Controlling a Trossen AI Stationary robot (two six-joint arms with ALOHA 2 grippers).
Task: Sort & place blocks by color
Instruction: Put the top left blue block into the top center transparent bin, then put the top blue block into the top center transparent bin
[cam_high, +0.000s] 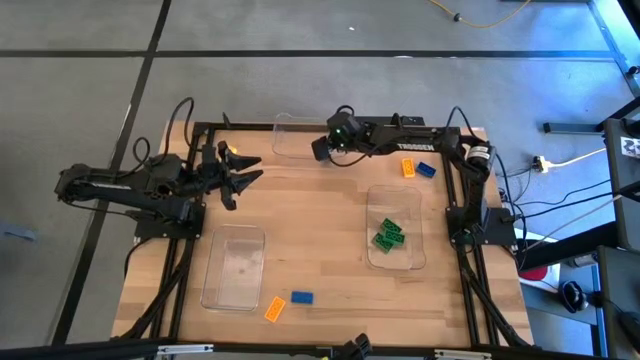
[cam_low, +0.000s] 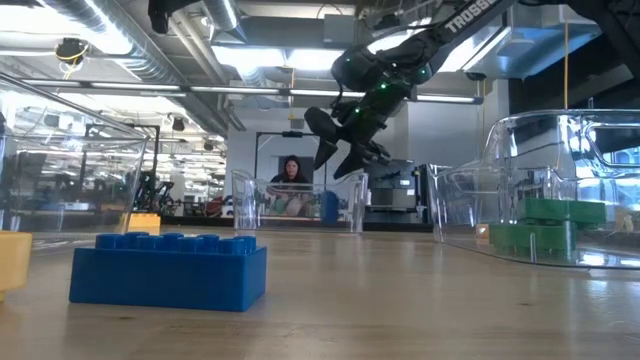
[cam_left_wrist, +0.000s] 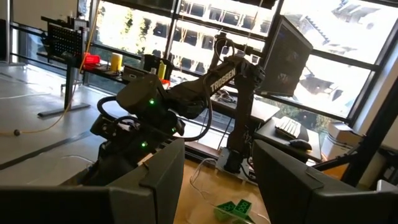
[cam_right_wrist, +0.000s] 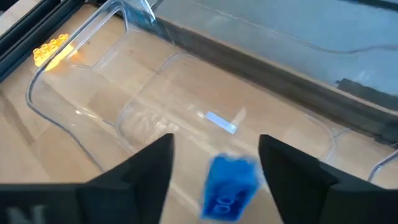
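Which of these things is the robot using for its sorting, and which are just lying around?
For the job:
- blue block between the open right pincer
- green blocks in a tray
- loose orange block and second blue block
- clear trays

Just lying about:
- yellow cable on the floor
- monitor and keyboard beyond the table

Both arms (cam_high: 120, 188) are showing matte black housings with black cables looping along them. The right arm (cam_high: 420, 145) is wearing white "TROSSEN" lettering and glowing green lights near its wrist. Pincer fingers (cam_right_wrist: 140, 171) are looking dark and blocky.
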